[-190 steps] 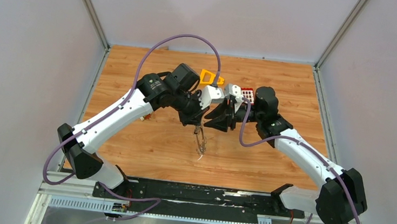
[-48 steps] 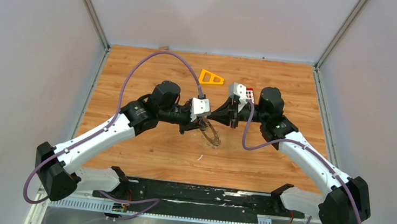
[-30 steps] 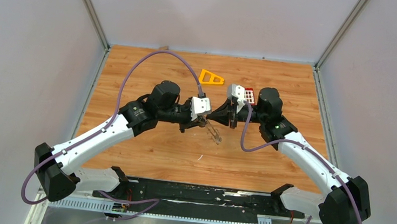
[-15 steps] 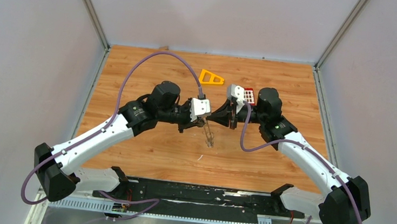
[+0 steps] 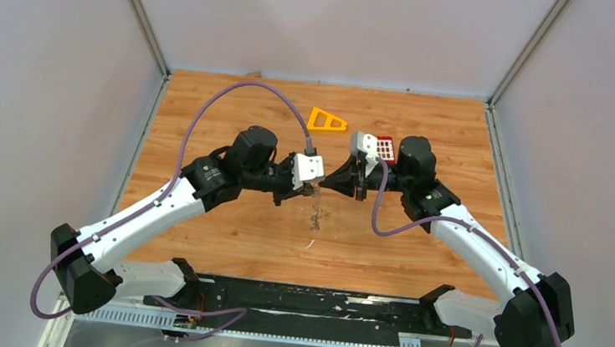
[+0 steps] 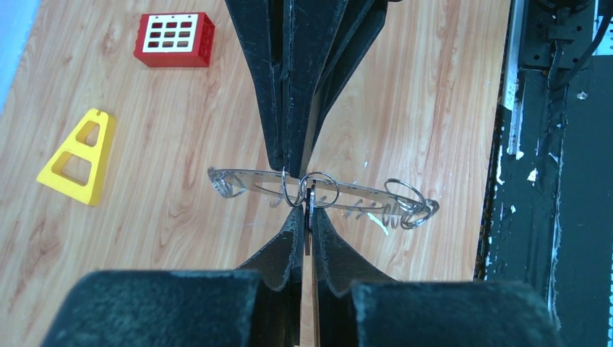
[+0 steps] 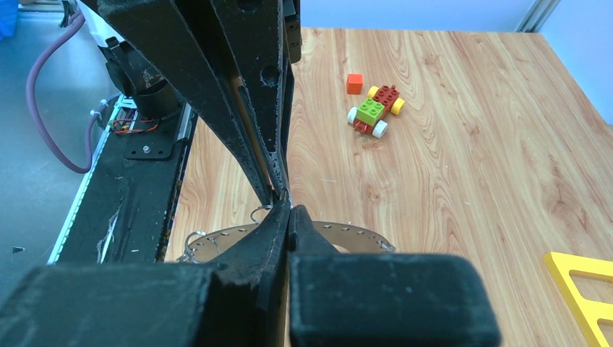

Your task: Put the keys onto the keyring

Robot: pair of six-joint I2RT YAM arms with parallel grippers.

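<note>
The keyring (image 6: 238,178) is a flat grey ring with small holes round its rim and several wire loops on it. It hangs edge-on under both fingertips in the top view (image 5: 316,212) and shows behind my fingers in the right wrist view (image 7: 347,231). My left gripper (image 6: 307,211) (image 5: 313,191) is shut beside a thin black key piece (image 6: 307,206) at the ring's near rim, between two wire loops. My right gripper (image 7: 289,210) (image 5: 327,184) is shut and its tips meet the ring's far rim (image 6: 293,168), tip to tip with the left. The key's metal part is hidden.
A yellow-orange triangular frame (image 5: 326,121) (image 6: 76,157) and a red keypad block (image 5: 384,147) (image 6: 174,39) lie behind the grippers. A small brick car (image 7: 376,110) and a red cube (image 7: 353,83) lie on the left part of the wooden table. The black base rail (image 5: 310,301) runs along the near edge.
The ring under the grippers has turned from a slanted ellipse pointing down-right to edge-on and straight down. Both arms have barely moved; their tips stay together.
</note>
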